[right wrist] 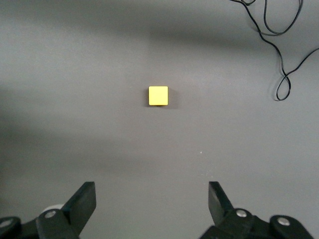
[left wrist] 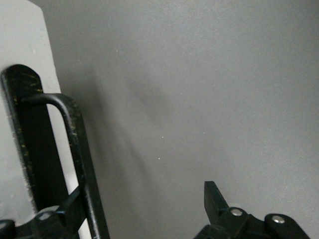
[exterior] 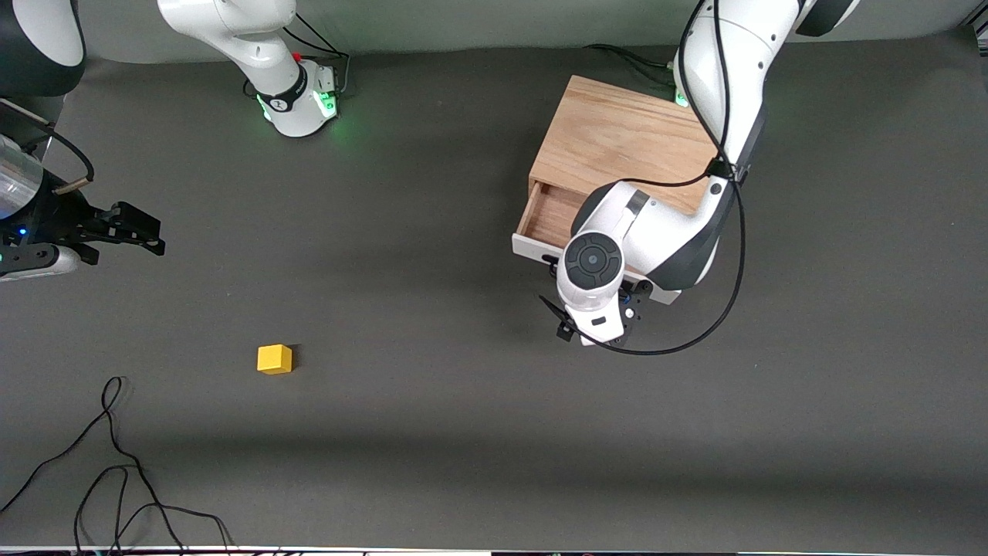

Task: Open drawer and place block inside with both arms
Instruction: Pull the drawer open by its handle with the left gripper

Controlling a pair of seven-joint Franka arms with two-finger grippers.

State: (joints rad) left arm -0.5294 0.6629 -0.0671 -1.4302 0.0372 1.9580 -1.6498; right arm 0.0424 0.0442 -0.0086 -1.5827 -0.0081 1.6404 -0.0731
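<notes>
The yellow block [exterior: 275, 359] lies on the grey mat toward the right arm's end of the table; it also shows in the right wrist view [right wrist: 158, 95]. My right gripper [exterior: 143, 232] [right wrist: 151, 191] hangs open and empty above the mat, apart from the block. The drawer [exterior: 549, 216] is pulled partly out of the wooden cabinet [exterior: 617, 139]. My left gripper [exterior: 590, 324] [left wrist: 144, 199] is in front of the white drawer panel [left wrist: 25, 45], open. The black handle [left wrist: 75, 139] runs right beside one finger [left wrist: 215, 196] is the other, clear of it.
Loose black cables [exterior: 116, 463] [right wrist: 279, 50] lie on the mat near the front camera at the right arm's end. The left arm's elbow hangs over the drawer opening and hides part of it.
</notes>
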